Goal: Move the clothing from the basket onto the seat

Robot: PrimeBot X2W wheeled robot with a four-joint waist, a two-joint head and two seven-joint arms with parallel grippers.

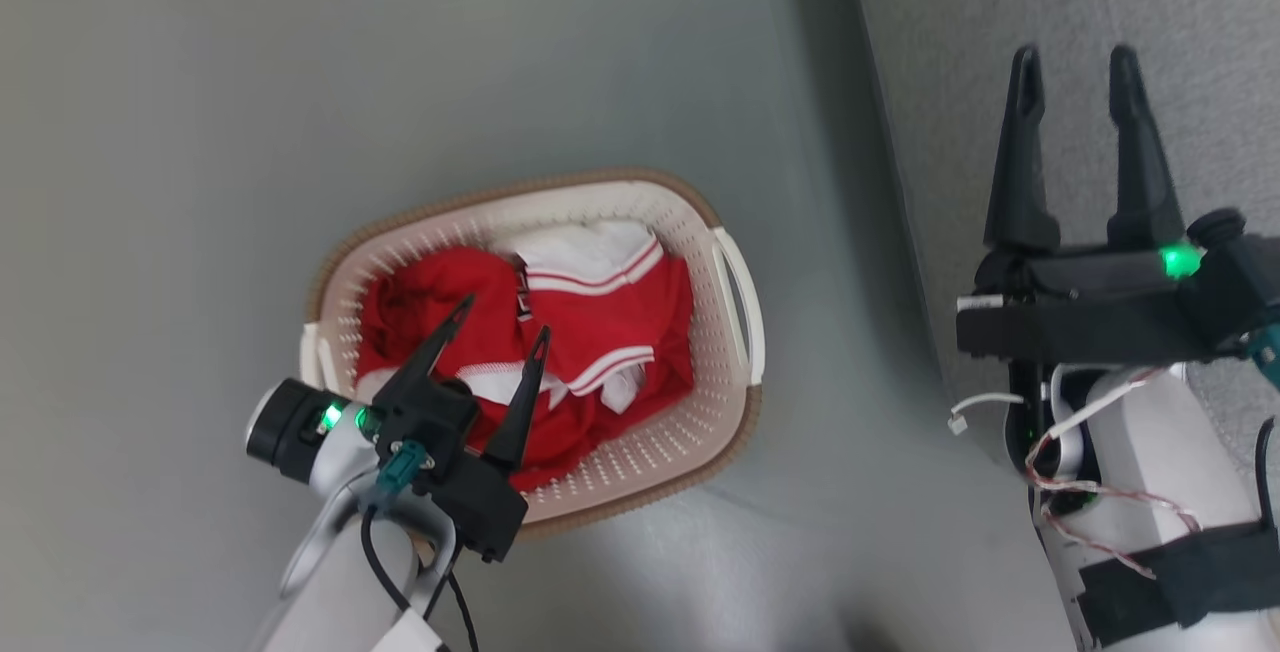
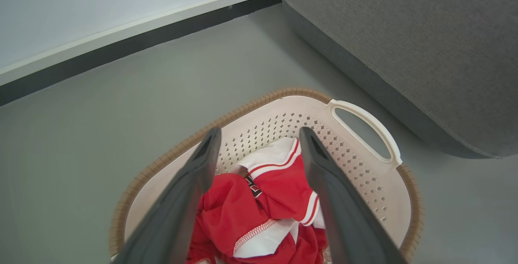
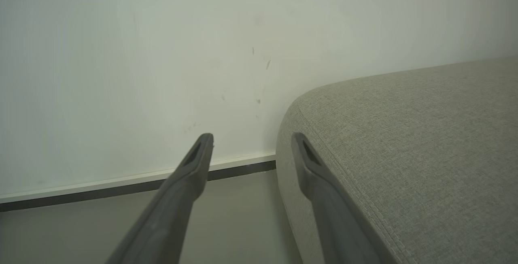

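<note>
The clothing (image 1: 600, 322) lies bunched in the basket (image 1: 690, 222), red with white panels and stripe trim (a dark mark at one fold is too small to read). The basket stands on the floor (image 1: 200, 132), left of the seat (image 1: 1100, 2) and apart from it. The left end effector (image 1: 506, 316) hangs over the basket's near side, fingers spread and empty, seemingly just above the cloth. The right end effector (image 1: 1073, 56), also spread and empty, is over the seat's left edge, pointing toward the far wall (image 3: 121, 53).
</note>
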